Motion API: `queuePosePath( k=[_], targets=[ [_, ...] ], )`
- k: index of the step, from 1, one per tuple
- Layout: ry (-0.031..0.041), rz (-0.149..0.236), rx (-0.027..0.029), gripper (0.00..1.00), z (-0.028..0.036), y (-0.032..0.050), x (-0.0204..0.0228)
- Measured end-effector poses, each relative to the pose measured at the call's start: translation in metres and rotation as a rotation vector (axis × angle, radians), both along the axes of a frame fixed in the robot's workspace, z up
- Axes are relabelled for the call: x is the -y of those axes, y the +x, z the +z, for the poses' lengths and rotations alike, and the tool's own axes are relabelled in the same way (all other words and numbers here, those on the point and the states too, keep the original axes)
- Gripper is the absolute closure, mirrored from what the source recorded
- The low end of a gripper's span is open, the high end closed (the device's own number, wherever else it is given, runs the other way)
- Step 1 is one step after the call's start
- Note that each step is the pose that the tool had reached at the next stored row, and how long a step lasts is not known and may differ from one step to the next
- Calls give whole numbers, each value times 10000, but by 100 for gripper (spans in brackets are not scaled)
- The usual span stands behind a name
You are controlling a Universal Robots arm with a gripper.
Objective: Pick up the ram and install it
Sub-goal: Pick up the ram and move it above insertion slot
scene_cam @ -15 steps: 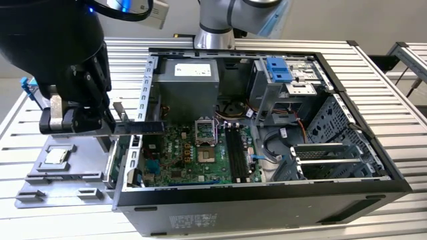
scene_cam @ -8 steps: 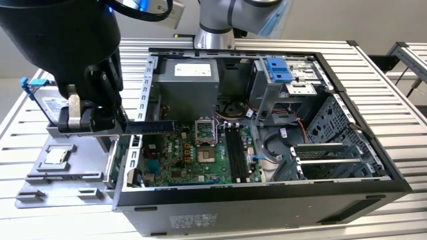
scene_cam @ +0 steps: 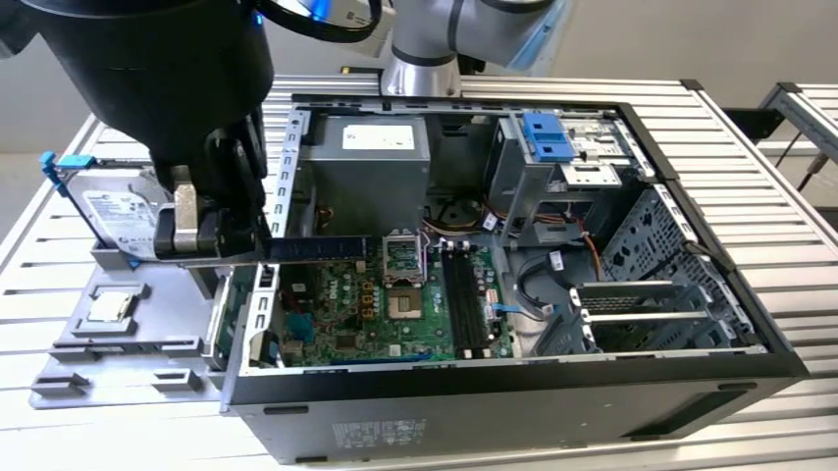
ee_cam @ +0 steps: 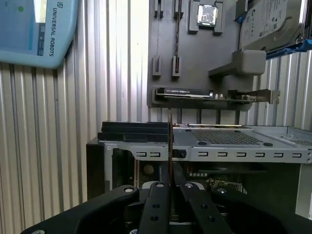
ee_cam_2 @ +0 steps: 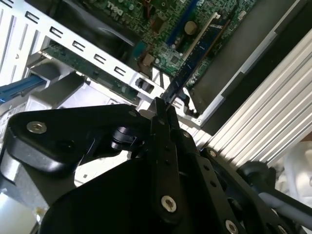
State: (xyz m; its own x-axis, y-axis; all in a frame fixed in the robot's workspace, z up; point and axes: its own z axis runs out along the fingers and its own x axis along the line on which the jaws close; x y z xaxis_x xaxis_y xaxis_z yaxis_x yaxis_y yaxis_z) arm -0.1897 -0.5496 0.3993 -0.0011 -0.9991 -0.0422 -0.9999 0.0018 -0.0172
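Over computer case wall | end effector clamped on ram | thin dark-blue stick, level

Matt black plastic jaws, ribbed metal table, grey sheet-metal case

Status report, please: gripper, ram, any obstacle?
Gripper shut on the ram. Ram held above the case wall, not yet in the motherboard slots. Slots look clear.

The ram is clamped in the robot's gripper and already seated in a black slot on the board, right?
Not seated. The gripper does clamp the ram, but in the exterior view the stick hangs in the air near the case wall, apart from the black slots.
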Motion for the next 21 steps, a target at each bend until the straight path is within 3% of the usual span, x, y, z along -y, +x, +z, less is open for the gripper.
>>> queuePosePath(
  k=[21],
  targets=[
    [-1,26,0,100,0,415,-6]
  ],
)
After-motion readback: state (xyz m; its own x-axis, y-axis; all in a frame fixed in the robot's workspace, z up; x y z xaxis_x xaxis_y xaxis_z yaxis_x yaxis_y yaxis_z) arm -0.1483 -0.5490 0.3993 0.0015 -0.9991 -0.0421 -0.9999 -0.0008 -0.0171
